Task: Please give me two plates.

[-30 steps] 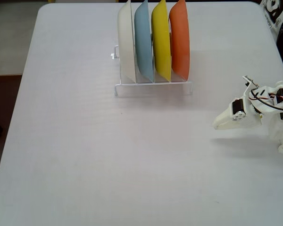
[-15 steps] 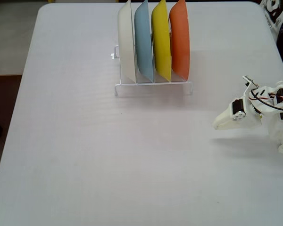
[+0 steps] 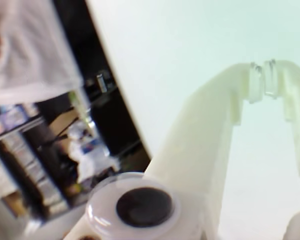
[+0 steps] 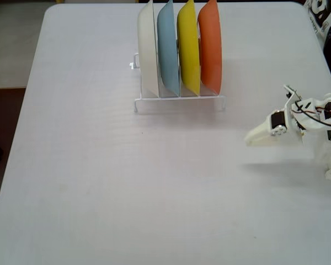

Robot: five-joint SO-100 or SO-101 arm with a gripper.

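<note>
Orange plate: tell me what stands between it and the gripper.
Nothing visible. In the fixed view only bare table lies between the gripper and the orange plate, which stands at the rack's right end, nearest the arm. The yellow plate sits behind it.

White table (image 4: 99,182); white wire rack (image 4: 179,102) standing on it.

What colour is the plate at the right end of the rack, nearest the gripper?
Orange plate, clearest in the fixed view.
</note>
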